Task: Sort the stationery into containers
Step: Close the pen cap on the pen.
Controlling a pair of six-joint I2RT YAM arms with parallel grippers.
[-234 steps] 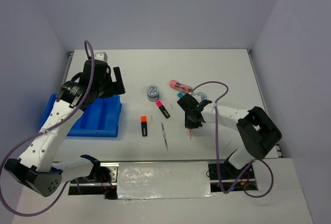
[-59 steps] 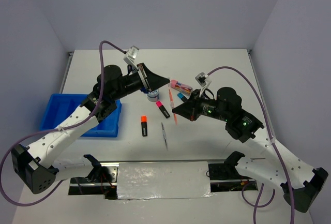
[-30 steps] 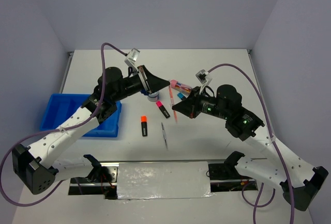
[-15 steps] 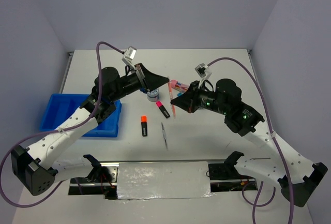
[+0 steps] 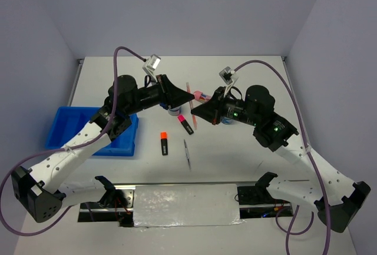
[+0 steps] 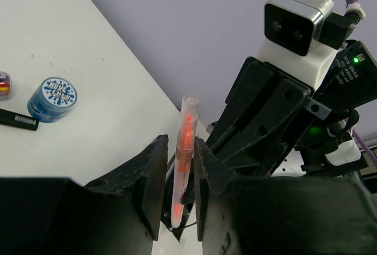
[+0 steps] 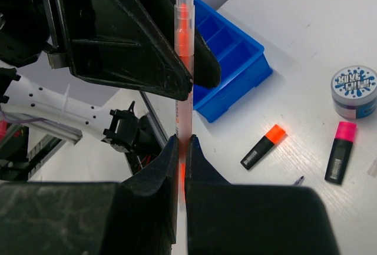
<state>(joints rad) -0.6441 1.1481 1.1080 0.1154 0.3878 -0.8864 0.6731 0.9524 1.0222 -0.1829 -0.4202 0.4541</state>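
My right gripper point(image 7: 181, 140) is shut on the lower part of a thin pink pen point(image 7: 182, 60) and holds it upright in the air above the table. In the top view the pen point(image 5: 190, 99) stands between the two arms. My left gripper point(image 6: 178, 143) is open, one finger on each side of the pen point(image 6: 184, 149), with a gap on the left side. On the table lie an orange-capped highlighter point(image 5: 164, 143), a pink-capped highlighter point(image 5: 186, 124) and a grey pen point(image 5: 187, 153). The blue tray point(image 5: 62, 130) sits at the left.
A blue-white disc point(image 7: 354, 90) lies right of the pink-capped highlighter point(image 7: 340, 152). A pink capsule case point(image 5: 204, 96) shows behind the grippers. The two arms meet tip to tip over the table's middle. The tray's compartments point(image 7: 235, 93) lie below the left gripper.
The right gripper carried the pink pen up and left to the left gripper. The left jaws, wide open earlier, now close in around the pen.
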